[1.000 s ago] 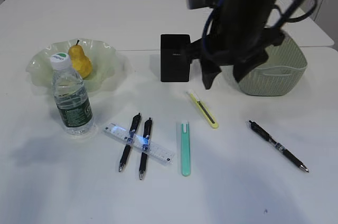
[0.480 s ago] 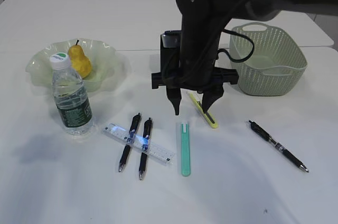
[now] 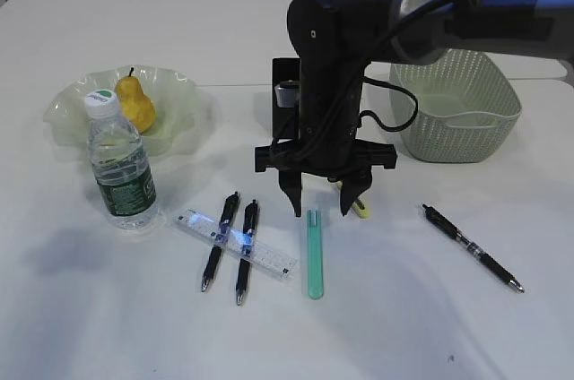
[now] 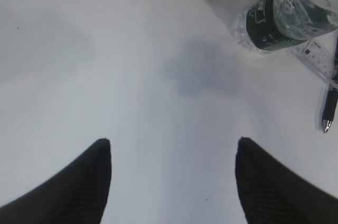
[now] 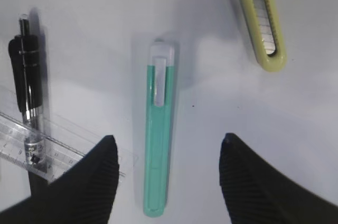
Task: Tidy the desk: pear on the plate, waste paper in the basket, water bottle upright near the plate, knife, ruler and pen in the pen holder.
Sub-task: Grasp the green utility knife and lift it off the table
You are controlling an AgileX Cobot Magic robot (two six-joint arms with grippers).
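Note:
The yellow pear [image 3: 136,102] lies in the wavy green plate [image 3: 72,107]. Next to the plate the water bottle [image 3: 121,165] stands upright. A clear ruler [image 3: 269,257] lies across the top of two black pens [image 3: 220,238]; a third pen [image 3: 471,247] lies at the right. My right gripper [image 3: 321,208] hangs open, pointing down over a teal pen-shaped case [image 3: 314,254]. In the right wrist view the case [image 5: 158,129] lies between the open fingers of that gripper [image 5: 169,137], untouched, with the yellow knife [image 5: 266,23] beyond. My left gripper [image 4: 174,140] is open over bare desk. No waste paper shows.
The black pen holder [image 3: 285,84] stands behind my right arm, partly hidden. The green basket [image 3: 466,111] sits at the back right. In the left wrist view the water bottle [image 4: 285,18], the ruler's end [image 4: 317,57] and a pen tip [image 4: 328,110] lie to the upper right.
My right arm has swung from beside the basket to the middle of the desk and come forward and down, from over the yellow knife to over the teal case. Its jaws stayed open.

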